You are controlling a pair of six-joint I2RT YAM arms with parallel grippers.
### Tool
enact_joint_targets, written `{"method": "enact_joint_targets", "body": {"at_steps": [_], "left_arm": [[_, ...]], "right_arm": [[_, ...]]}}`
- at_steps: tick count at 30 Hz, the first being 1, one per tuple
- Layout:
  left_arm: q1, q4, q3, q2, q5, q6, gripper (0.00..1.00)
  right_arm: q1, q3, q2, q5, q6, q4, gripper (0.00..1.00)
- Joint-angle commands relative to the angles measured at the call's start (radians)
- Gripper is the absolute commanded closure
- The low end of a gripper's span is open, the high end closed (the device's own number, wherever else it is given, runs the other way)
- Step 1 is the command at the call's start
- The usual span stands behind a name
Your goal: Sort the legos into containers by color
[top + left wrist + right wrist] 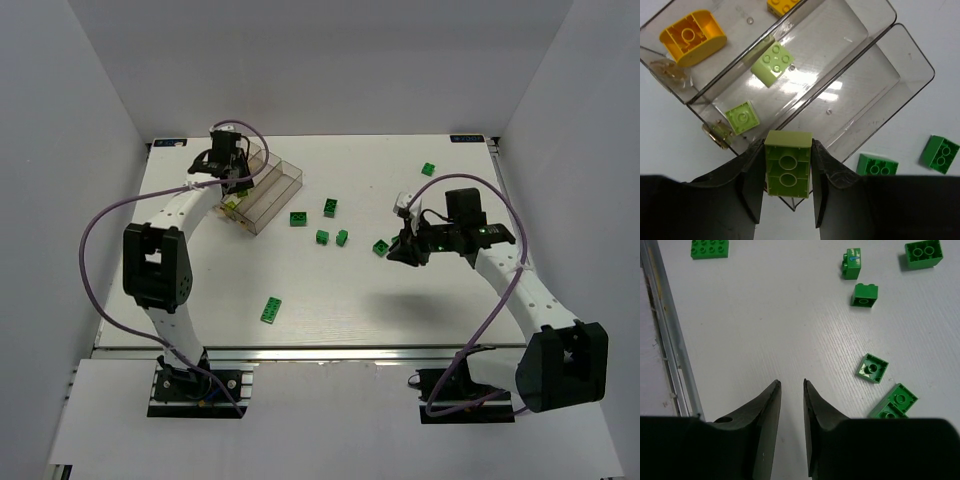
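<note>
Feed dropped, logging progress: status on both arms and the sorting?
Left gripper shut on lime green studded brick, at clear three-compartment tray edge. Right gripper narrowly open, empty, above table. Dark green bricks loose on table; nothing blocking.

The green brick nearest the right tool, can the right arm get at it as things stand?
Probably yes: the right tool is empty, the green brick lies close by on open table, and nothing covers it.

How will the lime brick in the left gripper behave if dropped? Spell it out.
Probably rigid: the lime brick shows no bending in the left gripper. Likely light, its underside being hollow. Flat-sided, so it should settle rather than roll in the tray.
</note>
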Motion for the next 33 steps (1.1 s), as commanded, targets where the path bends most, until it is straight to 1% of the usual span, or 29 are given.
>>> {"method": "enact_joint_targets", "body": {"at_steps": [1, 3, 7, 8, 10, 14, 15, 16, 17, 22, 25, 28, 30, 31, 32, 33], "left_arm": [[0.003, 0.016, 0.096, 0.016, -0.031, 0.03, 0.94], [0.014, 0.013, 0.128, 0.052, -0.036, 0.034, 0.93], [0.04, 0.012, 0.159, 0.094, -0.044, 0.034, 0.85], [0.043, 0.013, 0.164, 0.102, -0.05, 0.034, 0.81], [0.052, 0.007, 0.182, 0.128, -0.053, 0.034, 0.79], [0.057, -0.002, 0.207, 0.161, -0.059, 0.04, 0.68], [0.057, -0.005, 0.214, 0.171, -0.061, 0.043, 0.62], [0.055, -0.007, 0.218, 0.177, -0.062, 0.044, 0.6], [0.055, -0.011, 0.219, 0.181, -0.065, 0.044, 0.55], [0.057, -0.04, 0.254, 0.203, -0.085, 0.049, 0.42], [0.057, -0.039, 0.256, 0.191, -0.081, 0.052, 0.33], [0.055, -0.04, 0.259, 0.165, -0.07, 0.05, 0.3], [0.055, -0.043, 0.253, 0.128, -0.055, 0.046, 0.3], [0.057, -0.045, 0.244, 0.106, -0.047, 0.04, 0.32], [0.055, -0.033, 0.201, 0.053, -0.041, 0.034, 0.35], [0.057, -0.017, 0.166, 0.015, -0.03, 0.021, 0.37]], "right_arm": [[0.03, -0.013, -0.011, 0.033, -0.017, 0.027, 0.69], [0.037, -0.016, -0.01, 0.036, -0.02, 0.021, 0.68], [0.042, -0.021, -0.002, 0.042, -0.028, 0.014, 0.65], [0.042, -0.019, -0.002, 0.04, -0.028, 0.013, 0.64], [0.042, -0.019, 0.003, 0.042, -0.026, 0.013, 0.64], [0.042, -0.01, 0.007, 0.048, -0.029, 0.008, 0.63], [0.042, -0.007, 0.007, 0.05, -0.031, 0.007, 0.62], [0.043, -0.005, 0.007, 0.051, -0.032, 0.007, 0.62], [0.044, -0.004, 0.007, 0.054, -0.033, 0.005, 0.62], [0.042, -0.004, 0.0, 0.077, -0.029, 0.002, 0.59], [0.043, -0.005, -0.006, 0.092, -0.023, 0.005, 0.58], [0.042, -0.001, -0.002, 0.106, -0.013, 0.01, 0.57], [0.042, 0.005, 0.007, 0.129, 0.047, 0.045, 0.57], [0.042, 0.015, 0.012, 0.167, 0.084, 0.065, 0.56], [0.042, 0.022, 0.026, 0.194, 0.155, 0.082, 0.56], [0.04, 0.031, 0.035, 0.212, 0.183, 0.1, 0.56]]}}
